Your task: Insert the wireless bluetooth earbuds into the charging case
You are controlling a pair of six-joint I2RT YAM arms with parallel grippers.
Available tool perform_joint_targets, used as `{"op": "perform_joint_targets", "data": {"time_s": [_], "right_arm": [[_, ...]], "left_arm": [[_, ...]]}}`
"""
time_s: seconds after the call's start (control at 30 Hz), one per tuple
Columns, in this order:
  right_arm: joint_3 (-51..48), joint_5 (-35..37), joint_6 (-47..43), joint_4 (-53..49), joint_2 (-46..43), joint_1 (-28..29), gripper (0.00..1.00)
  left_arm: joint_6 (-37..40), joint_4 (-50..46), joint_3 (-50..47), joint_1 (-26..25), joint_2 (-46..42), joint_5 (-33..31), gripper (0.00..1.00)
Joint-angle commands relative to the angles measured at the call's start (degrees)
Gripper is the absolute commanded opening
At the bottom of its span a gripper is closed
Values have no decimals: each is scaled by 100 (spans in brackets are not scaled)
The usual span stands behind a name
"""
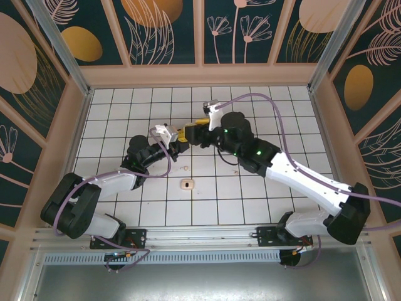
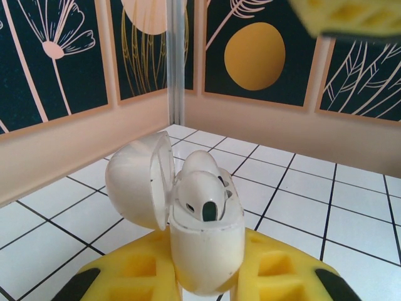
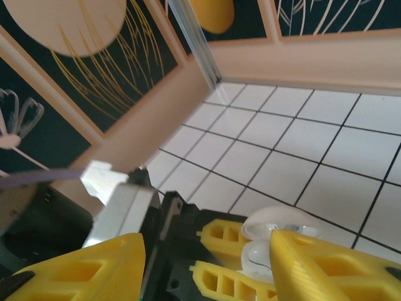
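Top view: both arms reach in and meet over the middle of the tiled floor (image 1: 282, 100); left gripper (image 1: 178, 138) and right gripper (image 1: 195, 125) sit tip to tip, too small here to tell the jaws; a small pinkish-beige piece (image 1: 187, 184) lies alone on a tile nearer the bases, apart from both.

Left wrist view: left gripper (image 2: 203, 273) clamps the white charging case (image 2: 207, 251) by its lower body, upright, raised off the tiles; lid (image 2: 141, 182) hinged open to one side; earbuds (image 2: 203, 200) seated in the wells; a yellow finger of the right gripper (image 2: 351, 15) hangs above, apart.

Right wrist view: right gripper (image 3: 207, 251) jaws spread wide; charging case (image 3: 263, 257), lid up, just beside one of its fingers (image 3: 332, 263), partly hidden by it.
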Motion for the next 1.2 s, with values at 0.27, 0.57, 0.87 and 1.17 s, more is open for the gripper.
{"op": "perform_joint_targets", "data": {"time_s": [0.27, 0.57, 0.87, 1.17], "right_arm": [[-407, -1334, 538, -139, -274, -846, 53], [-654, -3446, 792, 607, -215, -1704, 57], [-514, -4329, 918, 990, 206, -1737, 56], [-794, -4458, 1016, 1369, -204, -1802, 51]], "left_arm": [[-126, 229, 322, -32, -56, 665, 10], [-603, 370, 558, -97, 62, 1471, 10], [-728, 343, 633, -190, 68, 1603, 11], [-453, -119, 614, -190, -23, 1310, 11]]}}
